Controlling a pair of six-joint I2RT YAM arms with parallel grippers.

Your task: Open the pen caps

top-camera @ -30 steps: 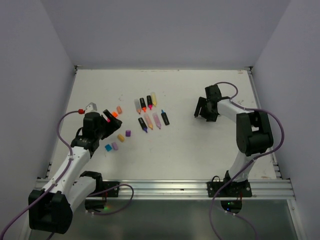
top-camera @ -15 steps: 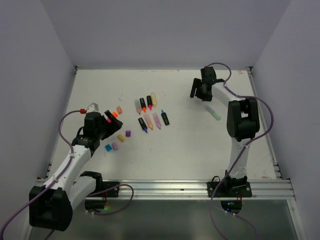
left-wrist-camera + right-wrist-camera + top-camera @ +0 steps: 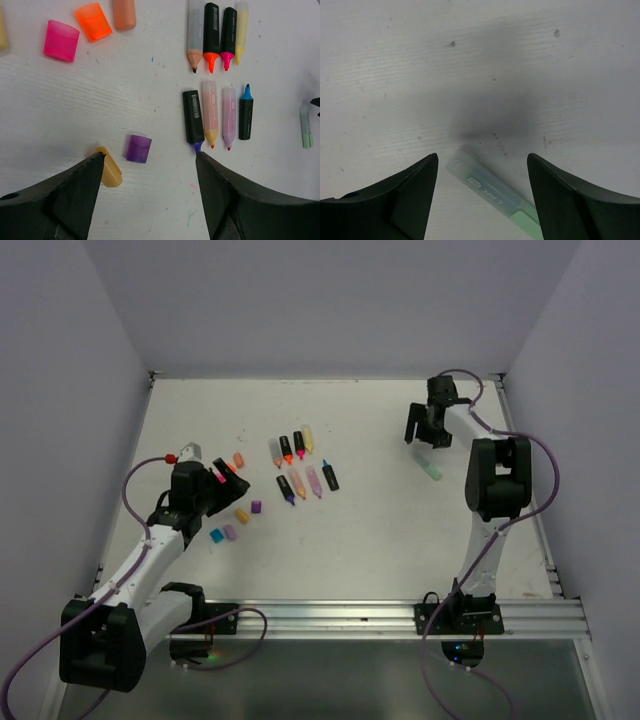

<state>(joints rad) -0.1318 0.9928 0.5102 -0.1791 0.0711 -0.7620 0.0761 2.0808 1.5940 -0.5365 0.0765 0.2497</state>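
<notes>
Wide open and empty, the left end effector (image 3: pixel 150 159) hangs well above the table (image 3: pixel 60 105), left of the pens (image 3: pixel 211 30). Those pens number eight, laid in two rows of four. Between its fingers lies a purple cap (image 3: pixel 138 148), just left of the lower row. An amber cap (image 3: pixel 111 173) sits beside it, partly hidden behind the left finger. Farther left of the upper row lie a pink cap (image 3: pixel 61 41), an orange cap (image 3: pixel 93 22) and a peach cap (image 3: pixel 124 14), the last cut off by the frame's top edge. The overhead view adds a blue cap (image 3: pixel 216 535) and a lilac cap (image 3: pixel 229 532) touching each other. That makes seven caps that can be counted. A pale yellow sliver at the wrist view's left edge is too cut off to name.

The right end effector (image 3: pixel 482 157) is well to the right of the pens, also spread open and gripping nothing. A ninth, mint pen (image 3: pixel 490 195) lies under it, running off the bottom of the frame.
</notes>
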